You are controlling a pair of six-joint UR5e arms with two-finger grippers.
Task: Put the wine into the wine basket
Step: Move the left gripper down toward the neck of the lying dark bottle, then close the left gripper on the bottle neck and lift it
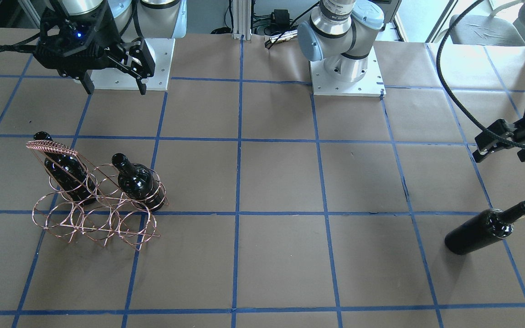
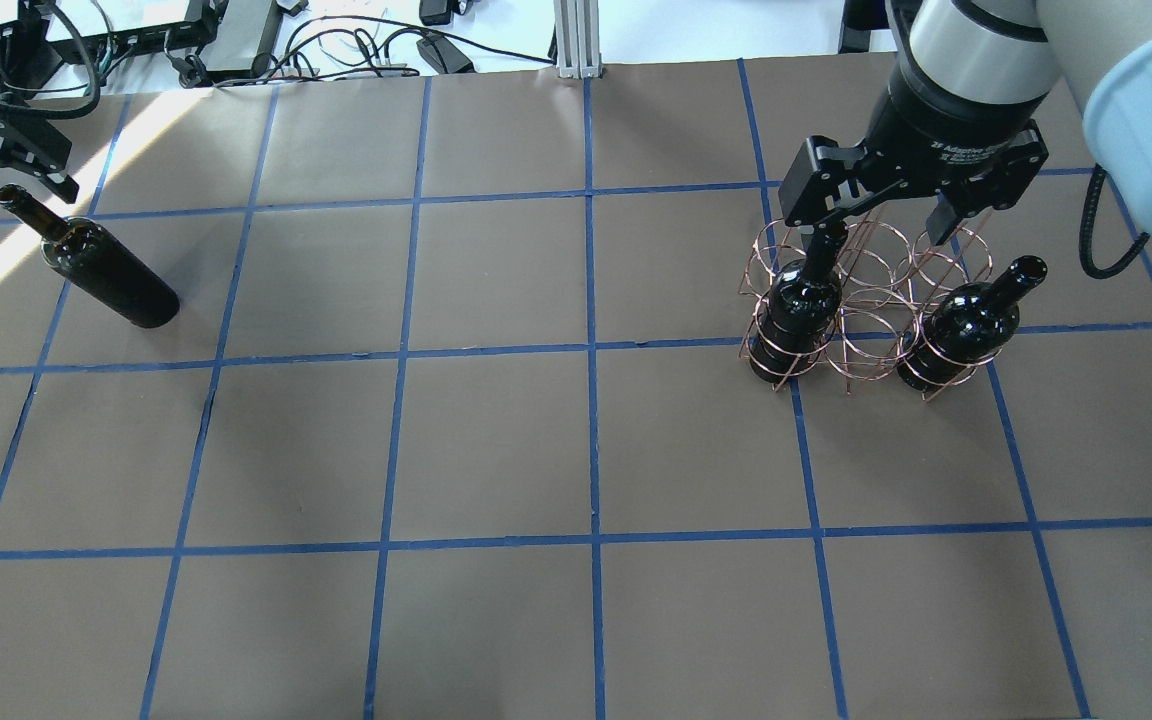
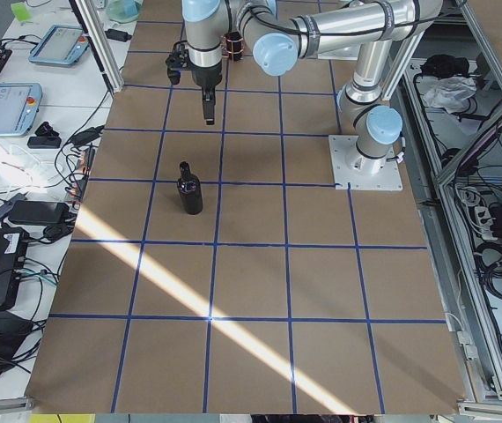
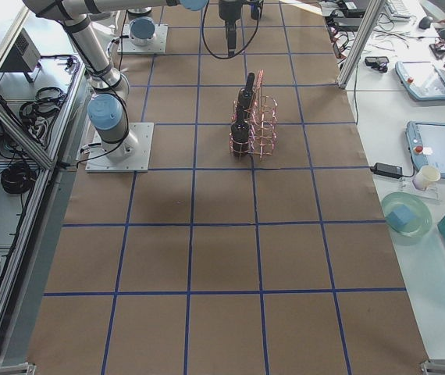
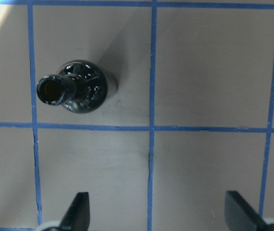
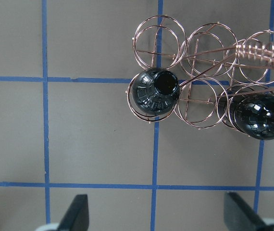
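One wine bottle point(image 2: 111, 275), dark and glossy, stands upright and alone on the table on my left side; it also shows in the front view point(image 1: 488, 228) and the left wrist view point(image 5: 77, 86). My left gripper point(image 5: 156, 216) is open and empty, high up and off to one side of it. The copper wire basket point(image 2: 868, 300) holds two bottles point(image 6: 154, 94) point(image 6: 257, 115) in its rings. My right gripper point(image 2: 876, 225) is open and empty, hovering above the basket, clear of the bottle necks.
Brown paper with a blue tape grid covers the table. The two arm bases point(image 1: 347, 73) point(image 1: 130, 64) stand on white plates at the robot's edge. Cables point(image 2: 356, 45) lie beyond the far edge. Side benches hold tablets point(image 4: 433, 148).
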